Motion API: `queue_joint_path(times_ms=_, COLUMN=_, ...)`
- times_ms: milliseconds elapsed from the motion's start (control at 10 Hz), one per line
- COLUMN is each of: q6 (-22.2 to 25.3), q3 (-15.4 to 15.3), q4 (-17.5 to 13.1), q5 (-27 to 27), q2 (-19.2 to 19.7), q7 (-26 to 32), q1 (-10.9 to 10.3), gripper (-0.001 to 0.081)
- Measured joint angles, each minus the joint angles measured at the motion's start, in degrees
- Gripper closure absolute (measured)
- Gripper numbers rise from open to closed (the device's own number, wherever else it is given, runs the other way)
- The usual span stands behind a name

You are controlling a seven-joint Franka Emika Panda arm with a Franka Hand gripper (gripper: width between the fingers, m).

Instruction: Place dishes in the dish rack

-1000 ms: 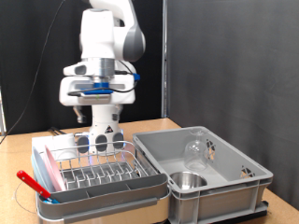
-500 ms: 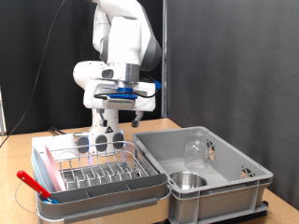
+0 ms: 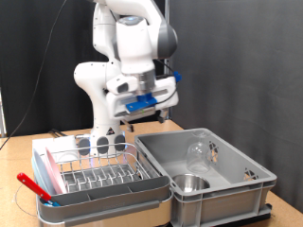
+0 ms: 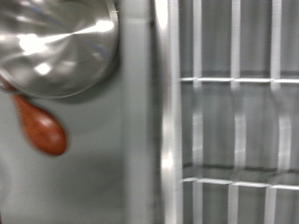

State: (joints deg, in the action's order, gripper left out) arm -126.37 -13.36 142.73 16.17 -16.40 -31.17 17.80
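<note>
From where I stand the big grey crate (image 3: 210,180) fills the exterior view's right half, w/ the low dish rack (image 3: 95,175) touching it on the left. The Franka arm (image 3: 128,57) stands behind both, its hand swung out over the seam between them and leaning toward the crate side.

The relation that matters: 2 of the dishes sit in the crate, below the hand and toward the exterior view's right and bottom. The clear drinking glass (image 3: 199,151) stands toward the back of the crate, apparently upside down. The small steel bowl (image 3: 189,183) sits upright in the crate's near-left corner, just beside the wall shared w/ the rack. Both are well apart from the hand, which is high above them. Only 1 arm here, so no choice of hand.

The gripper (image 3: 163,115) hangs at about the arm's elbow height, wrist tilted, nothing visible between the fingers. It's fully open, fingers apart.

Rack side: the pink plate (image 3: 40,173) appears to stand on edge along the rack's left edge, a red-handled utensil (image 3: 34,186) beside it.

Wrist view is blurred: a shiny steel bowl (image 4: 56,47), a reddish spoon-like thing (image 4: 39,126), and wire bars (image 4: 234,112) next to them.
</note>
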Motion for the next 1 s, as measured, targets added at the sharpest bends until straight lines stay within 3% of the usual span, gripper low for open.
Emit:
queue_joint_path(times_ms=200, q6=2.7, q3=-2.0, q4=-2.3, q5=1.4, q2=2.3, q7=0.0, q1=-1.8, gripper=-0.0005)
queue_joint_path(times_ms=500, q6=-5.9, q3=-6.7, q4=-1.3, q5=0.4, q2=3.5, q7=-0.9, q1=-3.5, gripper=-0.0005)
queue_joint_path(times_ms=700, q6=-4.6, q3=-6.4, q4=-1.4, q5=2.7, q2=3.6, q7=-0.4, q1=-3.3, gripper=-0.0005)
queue_joint_path(times_ms=1000, q6=-8.8, q3=-7.7, q4=-1.4, q5=9.1, q2=4.9, q7=-0.9, q1=-4.3, gripper=-0.0005)
